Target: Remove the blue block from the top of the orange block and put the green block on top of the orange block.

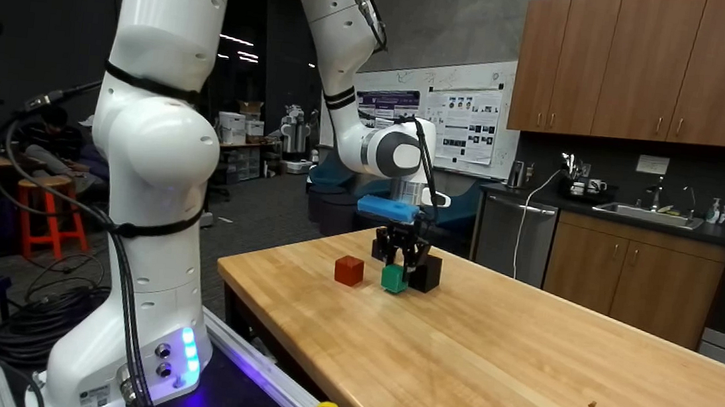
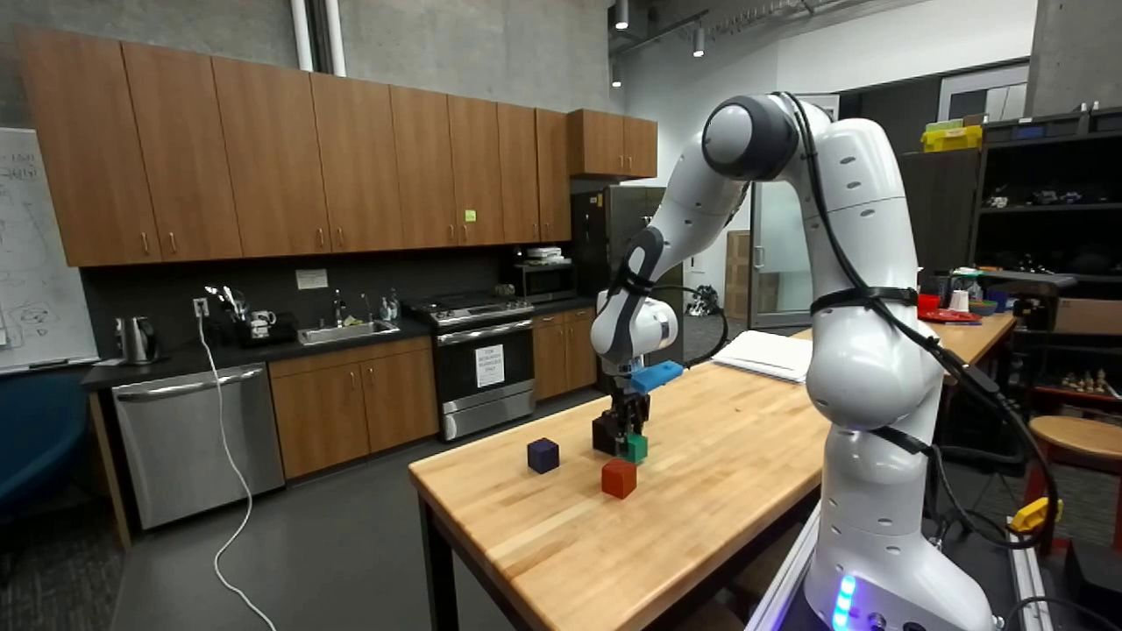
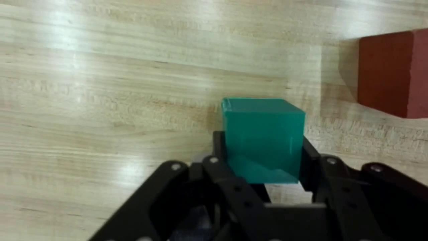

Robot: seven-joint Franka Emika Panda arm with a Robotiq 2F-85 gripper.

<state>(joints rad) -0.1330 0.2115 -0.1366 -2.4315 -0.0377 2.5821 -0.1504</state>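
Observation:
The green block (image 1: 393, 279) is between the fingers of my gripper (image 1: 399, 265). In the wrist view both fingers (image 3: 260, 157) press against opposite sides of the green block (image 3: 264, 140). It is at or very near the table top; I cannot tell whether it is slightly raised. The orange block (image 1: 349, 271) sits on the table a short way from the green block, with nothing on top. It also shows in the other exterior view (image 2: 619, 478) and at the wrist view's right edge (image 3: 384, 73). The blue block (image 2: 543, 456) sits on the table apart from the others; in an exterior view it is partly hidden behind the gripper (image 1: 376, 250).
A larger black cube (image 1: 427, 274) stands close beside the green block and gripper, partly hidden in an exterior view (image 2: 604, 434). The wooden table's (image 1: 488, 348) edge lies beyond the blocks. White papers (image 2: 767, 355) lie farther along the table.

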